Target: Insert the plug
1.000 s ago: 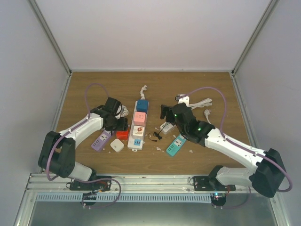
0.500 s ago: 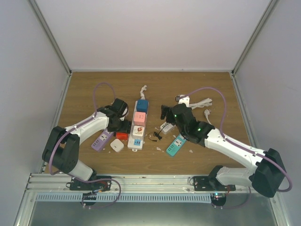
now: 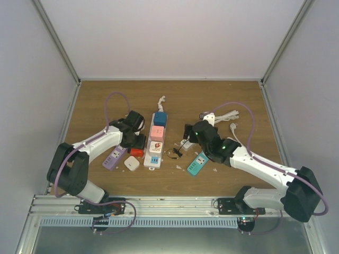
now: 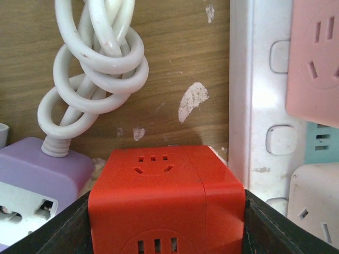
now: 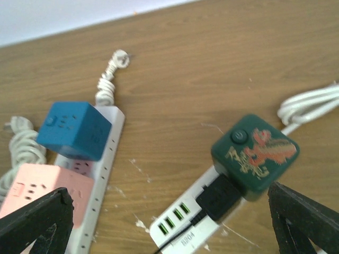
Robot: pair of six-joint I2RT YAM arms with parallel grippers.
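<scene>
Left gripper [image 4: 167,233] is clenched on the red cube [image 4: 167,196], low on the tabletop [image 4: 180,53] just left of the strip [image 4: 249,106]. Right gripper [image 5: 169,222] hangs released and empty. We should lift the cube, square it over a free socket, then press straight down without tilt.

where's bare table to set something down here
Bare wood lies along the back edge beyond the white power strip, and along the front edge before the teal adapter. The middle, around the strip and red cube, is crowded.
</scene>
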